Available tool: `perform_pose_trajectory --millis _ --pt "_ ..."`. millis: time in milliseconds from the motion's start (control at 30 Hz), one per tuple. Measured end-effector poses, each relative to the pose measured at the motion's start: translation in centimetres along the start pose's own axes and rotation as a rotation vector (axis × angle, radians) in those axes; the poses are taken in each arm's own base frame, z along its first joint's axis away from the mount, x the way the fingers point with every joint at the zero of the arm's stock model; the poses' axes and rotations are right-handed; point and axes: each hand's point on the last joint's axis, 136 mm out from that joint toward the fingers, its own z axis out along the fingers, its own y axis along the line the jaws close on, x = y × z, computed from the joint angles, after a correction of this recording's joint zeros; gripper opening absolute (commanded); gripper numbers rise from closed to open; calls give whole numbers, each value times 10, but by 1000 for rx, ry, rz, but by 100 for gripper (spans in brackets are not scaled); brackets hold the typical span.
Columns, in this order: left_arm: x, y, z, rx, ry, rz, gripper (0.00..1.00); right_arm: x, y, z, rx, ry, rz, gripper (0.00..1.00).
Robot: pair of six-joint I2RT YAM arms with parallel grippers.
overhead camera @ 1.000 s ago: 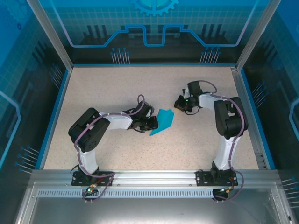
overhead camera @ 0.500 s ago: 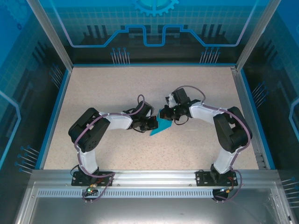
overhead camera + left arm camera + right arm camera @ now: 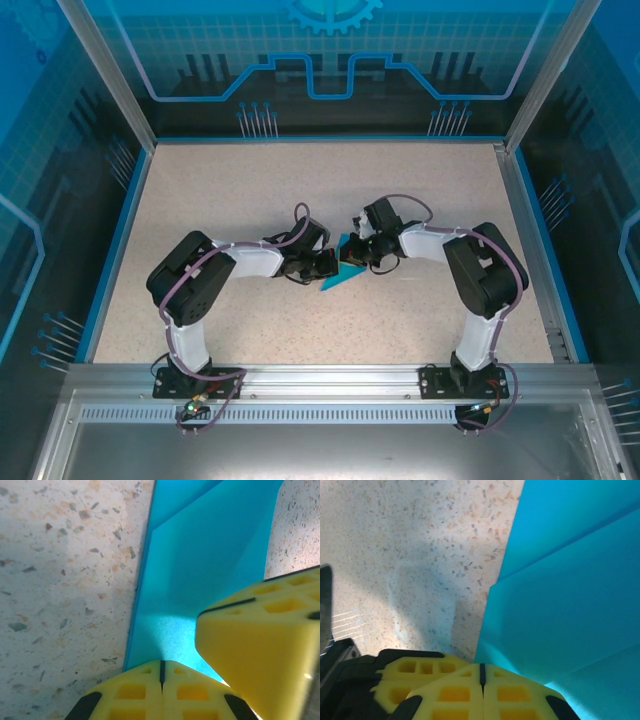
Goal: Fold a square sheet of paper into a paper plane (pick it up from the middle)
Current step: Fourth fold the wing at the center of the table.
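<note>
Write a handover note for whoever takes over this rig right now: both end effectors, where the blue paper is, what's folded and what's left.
Left end effector: shut, tips at the edge of the blue sheet of paper. Cannot tell whether it is pinching or just pressing.
Right end effector: shut, tips at the sheet too, close beside the left one.
Paper: in the middle of the table, between the two arms.
Done: some folds are in; overlapping flaps and creases show.
Left: it is not a finished plane yet; the remaining folds and wings are to be made.
</note>
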Motion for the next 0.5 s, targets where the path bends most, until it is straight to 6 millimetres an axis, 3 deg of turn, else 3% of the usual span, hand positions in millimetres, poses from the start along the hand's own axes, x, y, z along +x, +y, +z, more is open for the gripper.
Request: perform_pose_trajectory --millis 100,333,500 --pt "0 0 0 0 0 -1 0 6 -14 7 29 18 26 5" --pt "2 -1 -2 -4 4 -1 1 6 -14 8 14 22 35 5" --pt "6 -7 -10 6 20 -6 11 6 -15 8 15 22 35 5"
